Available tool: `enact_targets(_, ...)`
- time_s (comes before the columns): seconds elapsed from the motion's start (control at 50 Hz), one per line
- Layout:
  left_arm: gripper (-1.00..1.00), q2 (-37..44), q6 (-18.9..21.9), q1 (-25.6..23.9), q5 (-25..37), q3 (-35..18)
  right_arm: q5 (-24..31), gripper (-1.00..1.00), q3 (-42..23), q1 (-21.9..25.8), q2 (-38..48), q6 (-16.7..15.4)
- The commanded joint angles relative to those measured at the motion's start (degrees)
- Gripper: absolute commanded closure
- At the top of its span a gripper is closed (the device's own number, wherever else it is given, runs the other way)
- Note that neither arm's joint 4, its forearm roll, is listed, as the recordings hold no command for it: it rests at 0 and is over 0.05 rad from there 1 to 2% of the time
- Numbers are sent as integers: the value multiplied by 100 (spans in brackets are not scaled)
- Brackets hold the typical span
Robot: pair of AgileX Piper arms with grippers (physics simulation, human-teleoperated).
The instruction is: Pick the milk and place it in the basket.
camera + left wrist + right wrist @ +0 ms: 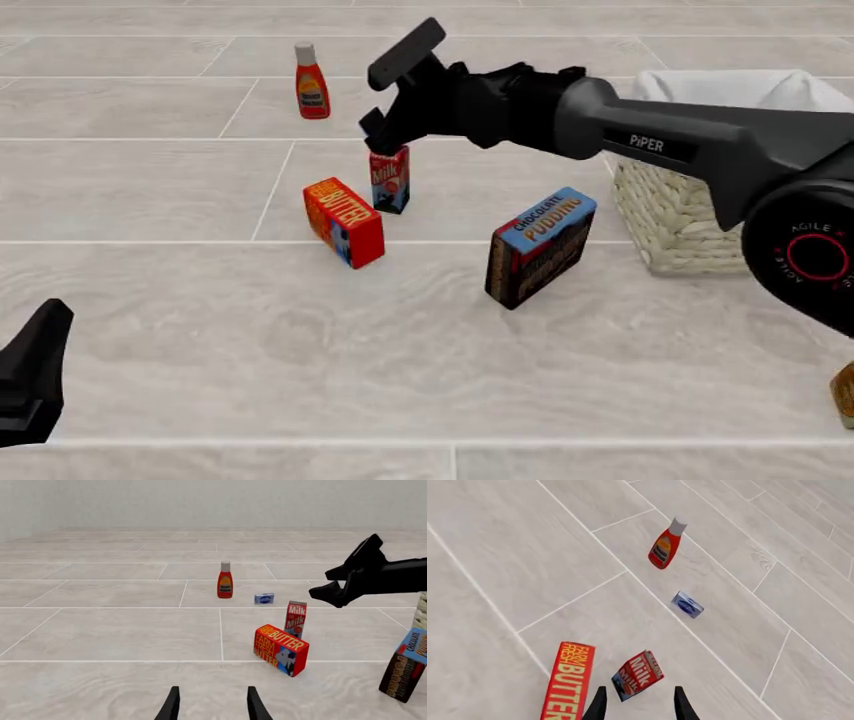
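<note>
Where milk (390, 179) stands, pale tiled surface (267, 330)

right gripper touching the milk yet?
Apart. The left wrist view shows the right gripper hanging up beside the milk with floor visible between them.

Fixed front overview, two wrist close-ups

Butter box (343, 222), chocolate pudding box (538, 245), ketchup bottle (311, 82) upright — small blue packet (264, 598) nearby.
</note>
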Motion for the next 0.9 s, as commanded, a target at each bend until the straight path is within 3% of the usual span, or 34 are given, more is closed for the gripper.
enact_targets(0.02, -100, 0, 0, 2, 0, 0, 167, -100, -649, -69, 581, -22)
enact_targets(0.46, -100, -1, 0, 0, 0, 0, 334, -100, -1625, -232, 1450, -11)
enact_targets(0.9, -100, 0, 0, 0, 0, 0, 401, -100, -2145, -345, 2078, 75)
